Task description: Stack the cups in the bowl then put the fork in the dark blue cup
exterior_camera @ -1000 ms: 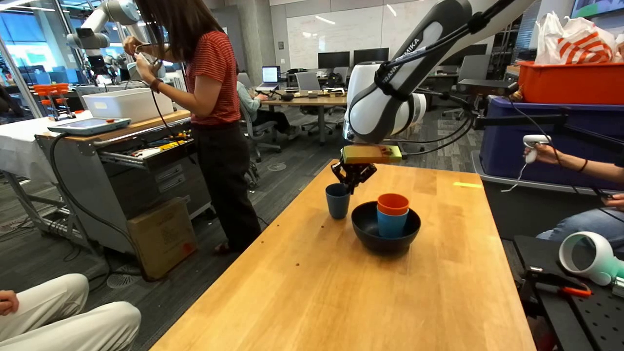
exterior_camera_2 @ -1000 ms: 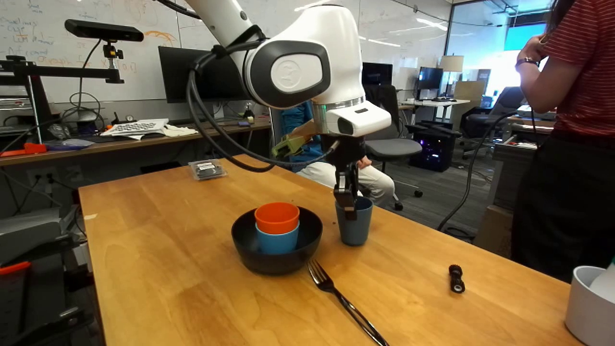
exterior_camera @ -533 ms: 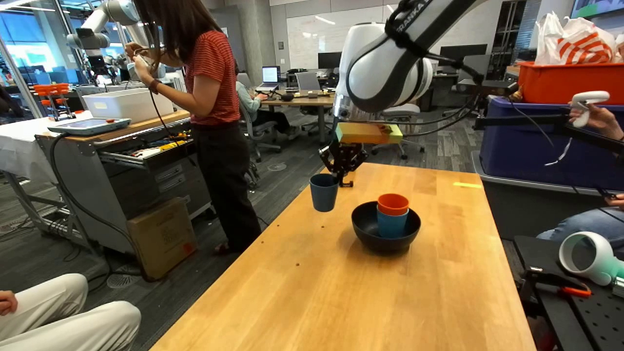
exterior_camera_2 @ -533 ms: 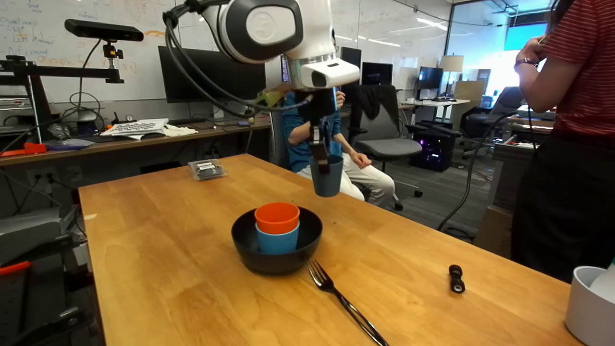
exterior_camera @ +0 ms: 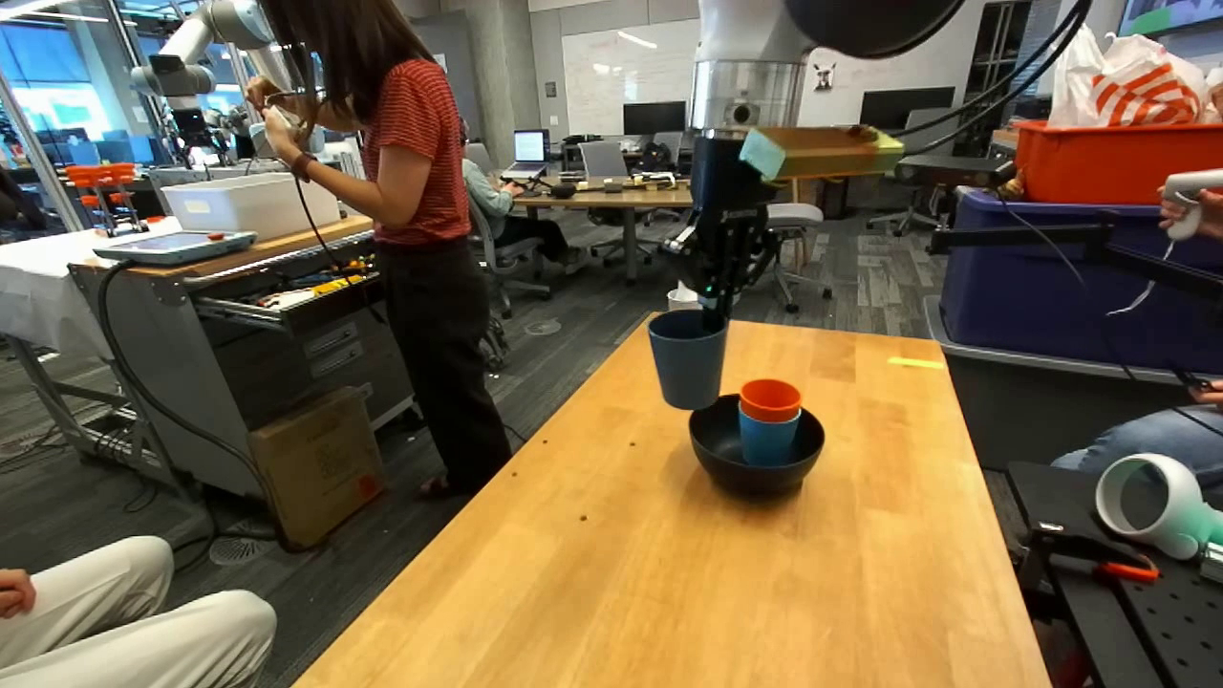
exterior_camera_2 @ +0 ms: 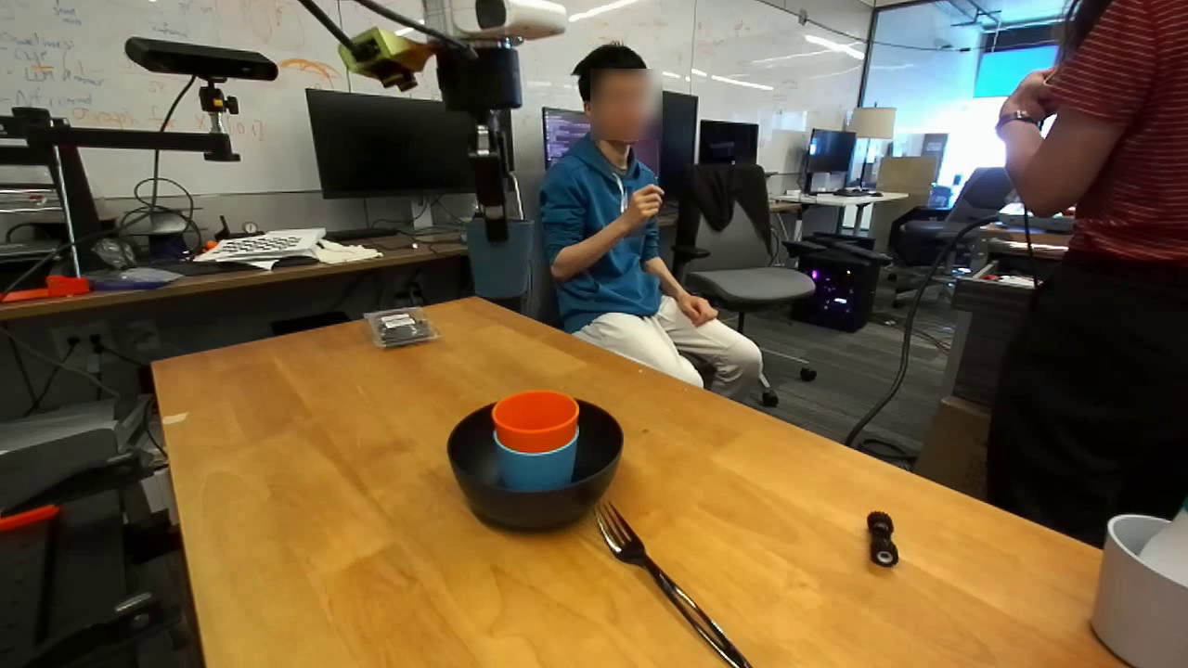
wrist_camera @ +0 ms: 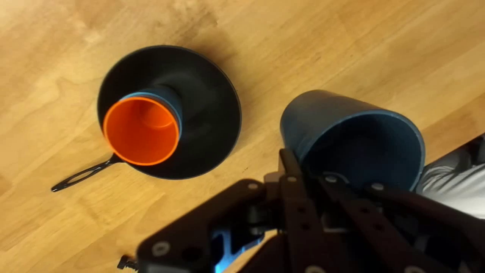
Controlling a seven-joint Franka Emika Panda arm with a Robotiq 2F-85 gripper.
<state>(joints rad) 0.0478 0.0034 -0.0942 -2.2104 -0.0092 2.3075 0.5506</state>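
Note:
My gripper (wrist_camera: 305,167) is shut on the rim of the dark blue cup (wrist_camera: 314,117), one finger outside the wall and one inside. In both exterior views the dark blue cup (exterior_camera: 686,373) (exterior_camera_2: 501,269) hangs in the air, slightly tilted, above the table. The black bowl (exterior_camera: 712,459) (exterior_camera_2: 538,512) (wrist_camera: 206,125) stands on the table. In it stands the light blue cup (exterior_camera: 766,444) (exterior_camera_2: 538,470), with the orange cup (exterior_camera: 769,399) (exterior_camera_2: 535,422) (wrist_camera: 142,132) nested inside. A black fork (exterior_camera_2: 682,603) lies beside the bowl; its handle (wrist_camera: 89,173) shows in the wrist view, its tines hidden by the bowl.
A small black part (exterior_camera_2: 882,538) lies on the table (exterior_camera_2: 371,575). A clear package (exterior_camera_2: 401,327) lies near the far edge, and a grey container (exterior_camera_2: 1137,594) stands at the right. A person (exterior_camera_2: 608,241) sits beyond the table edge.
The dark blue cup stood on the table one second ago. My gripper has lifted it high, then carried it sideways, closer to the bowl in the exterior views. The bowl and nested cups have not moved.

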